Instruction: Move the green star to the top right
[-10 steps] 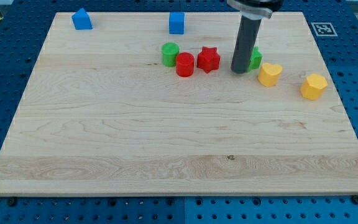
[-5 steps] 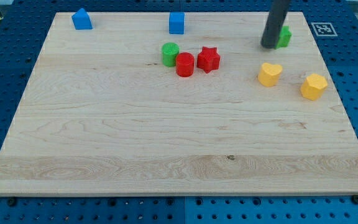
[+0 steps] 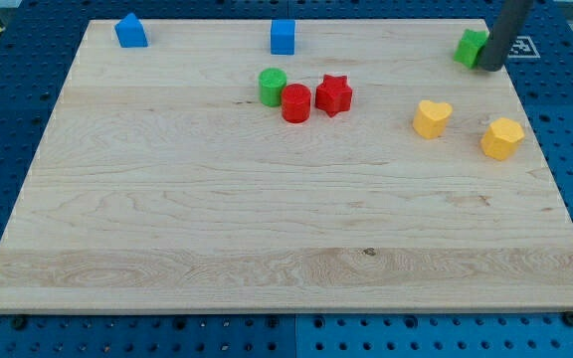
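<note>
The green star (image 3: 470, 47) lies near the board's top right corner, partly hidden by my rod. My tip (image 3: 491, 68) rests at the star's right side, touching or nearly touching it, close to the board's right edge. The rod rises out of the view's top.
A green cylinder (image 3: 272, 86), a red cylinder (image 3: 295, 102) and a red star (image 3: 333, 94) cluster at top centre. Two yellow blocks (image 3: 431, 118) (image 3: 501, 137) sit at the right. Two blue blocks (image 3: 130, 31) (image 3: 283, 36) stand along the top edge. A marker tag (image 3: 521, 47) lies off the board's top right.
My tip has pushed the green star up and right, from beside the yellow block to the top right corner. My tip has moved from the star's left side to its right side.
</note>
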Available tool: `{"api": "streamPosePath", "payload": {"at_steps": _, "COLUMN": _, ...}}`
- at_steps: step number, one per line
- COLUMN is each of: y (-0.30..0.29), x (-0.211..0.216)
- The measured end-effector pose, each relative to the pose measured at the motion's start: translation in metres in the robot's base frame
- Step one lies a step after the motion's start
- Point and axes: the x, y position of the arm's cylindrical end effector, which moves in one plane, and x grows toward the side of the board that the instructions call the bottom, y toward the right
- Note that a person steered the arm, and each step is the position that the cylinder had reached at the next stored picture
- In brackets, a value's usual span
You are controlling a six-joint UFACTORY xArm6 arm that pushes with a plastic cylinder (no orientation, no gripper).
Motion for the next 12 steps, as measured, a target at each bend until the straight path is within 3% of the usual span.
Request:
{"api": "streamPosePath", "payload": {"at_steps": 2, "y": -0.024, "x": -0.031}}
{"api": "streamPosePath", "payload": {"at_steps": 4, "y": 0.004, "x": -0.019}}
{"api": "streamPosePath", "payload": {"at_steps": 9, "y": 0.000, "x": -0.015}}
{"api": "streamPosePath", "payload": {"at_steps": 10, "y": -0.010, "x": -0.015}}
{"api": "streamPosePath", "payload": {"at_steps": 12, "y": -0.085, "x": -0.014}}
